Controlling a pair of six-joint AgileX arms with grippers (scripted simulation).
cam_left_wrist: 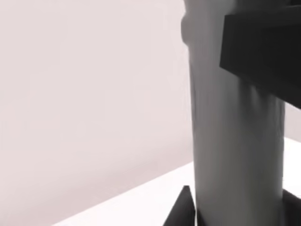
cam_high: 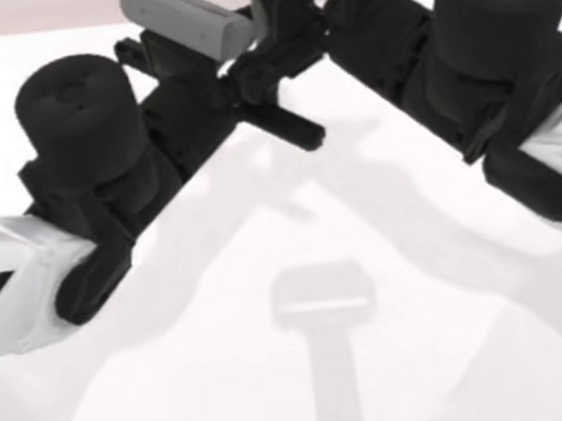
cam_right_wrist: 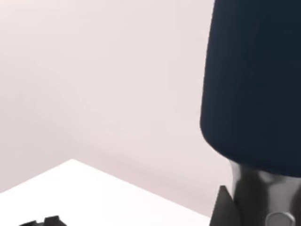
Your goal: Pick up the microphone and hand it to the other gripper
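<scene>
Here the microphone (cam_high: 186,19) lies tilted, pinched by both left gripper (cam_high: 247,78) and right gripper (cam_high: 287,24).

No text, label, brand, number or sign can be read anywhere in these views.

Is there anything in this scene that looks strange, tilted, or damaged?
Nothing looks damaged or spilled. The microphone is off the table, held up between the left end effector and the right end effector, which meet at the far middle. It lies tilted there, as fits a handover.
</scene>
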